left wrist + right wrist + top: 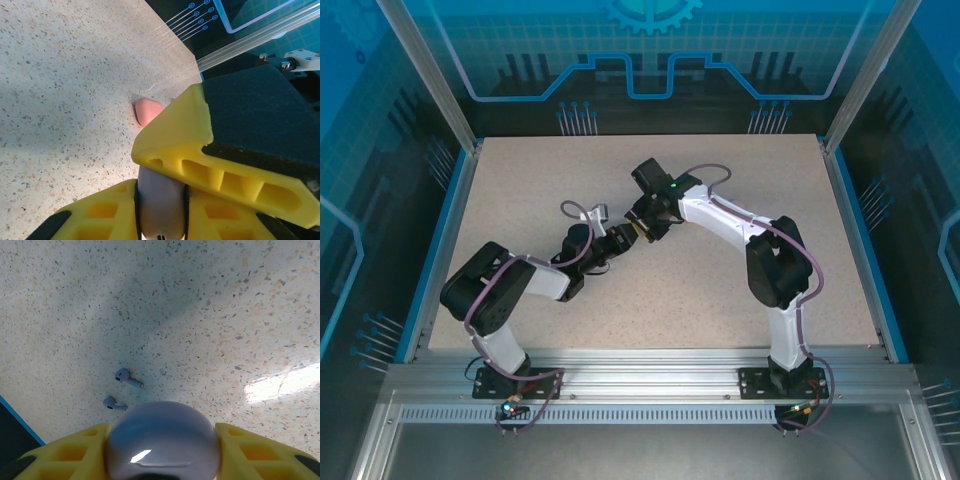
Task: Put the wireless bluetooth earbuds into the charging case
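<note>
Two lavender earbuds (129, 378) — one lavender case (162, 440) — one coral case (148, 110).

The right gripper (162, 437) clamps a lavender charging case (161, 427) between its yellow fingers (70, 455). Two lavender earbuds (125, 376) lie on the speckled tabletop (225, 315) just beyond the left fingertip, near each other but not touching.

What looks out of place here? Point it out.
Two lavender earbuds lie loose on the table, outside the lavender case that the right hand grips. A coral piece lies alone on the table beyond the left hand.
</note>
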